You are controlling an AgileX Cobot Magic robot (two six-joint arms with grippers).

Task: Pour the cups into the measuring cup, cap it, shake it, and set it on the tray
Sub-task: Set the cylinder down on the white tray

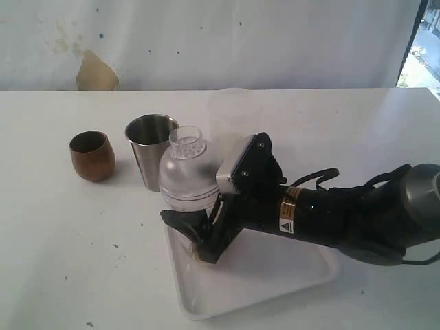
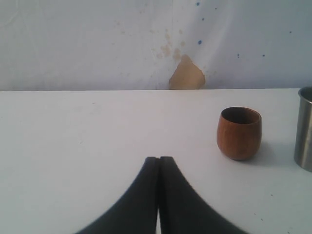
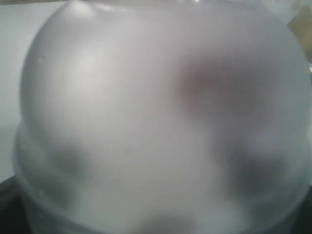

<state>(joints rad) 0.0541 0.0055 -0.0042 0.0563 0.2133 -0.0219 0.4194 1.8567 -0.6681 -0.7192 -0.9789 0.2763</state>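
While the right gripper [image 1: 196, 239] is clamped from the side around the lower body of the measuring cup [image 1: 185, 200], that vessel is kept upright with a slight lean at the corner of the white tray [image 1: 275, 278] nearest the steel tumbler [image 1: 151, 161]. A frosted domed cap [image 1: 187, 168] with a clear perforated top is seated on it. The black fingers hide most of the cup's wall, so no graduation marks can be made out, and whether its base touches the tray cannot be told. The right wrist view is filled almost wholly by the blurred dome.

The tumbler is seen just beside the cap, standing on the white table [image 1: 62, 240], with the wooden cup [image 1: 91, 156] a little further to its left in the exterior view; both are upright and off the tray. A faint translucent plastic cup [image 1: 230, 113] is glimpsed behind the gripper's wrist.

The left gripper [image 2: 159, 161] is seen only in its own wrist view, its two dark fingers pressed together on nothing, high over bare table, with the wooden cup and the tumbler's edge ahead of it.
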